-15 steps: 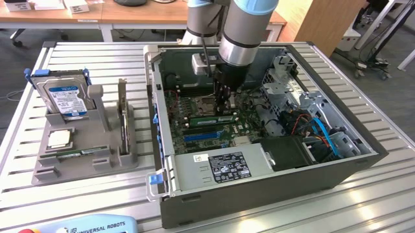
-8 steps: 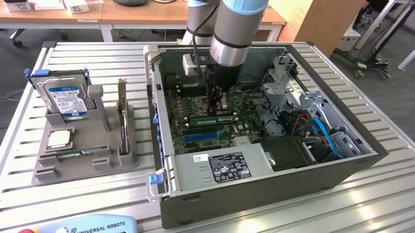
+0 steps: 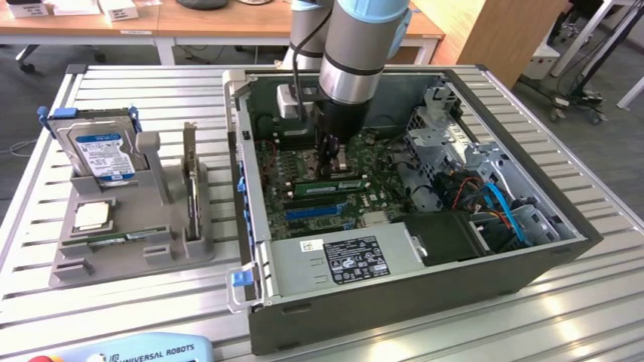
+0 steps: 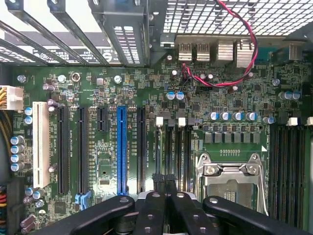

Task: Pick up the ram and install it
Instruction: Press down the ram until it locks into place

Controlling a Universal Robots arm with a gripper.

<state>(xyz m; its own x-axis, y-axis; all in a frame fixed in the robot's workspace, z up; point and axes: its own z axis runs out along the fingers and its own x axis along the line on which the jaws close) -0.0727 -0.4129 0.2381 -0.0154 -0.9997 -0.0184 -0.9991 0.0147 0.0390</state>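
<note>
We see the gripper (image 3: 340, 160) down inside the open computer case (image 3: 523, 256), fingers pressed together over the motherboard (image 4: 98, 147). One ram (image 3: 330, 183) stick sits in a motherboard slot just below the fingertips; another lies in the grey holder (image 3: 126, 253) beside the case.

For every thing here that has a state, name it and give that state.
Computer case: open.
Tool: shut, over the memory slots.
Ram: on edge on the motherboard, below the tool.
Hard drive: upright in the holder.
Processor socket: empty.
</note>
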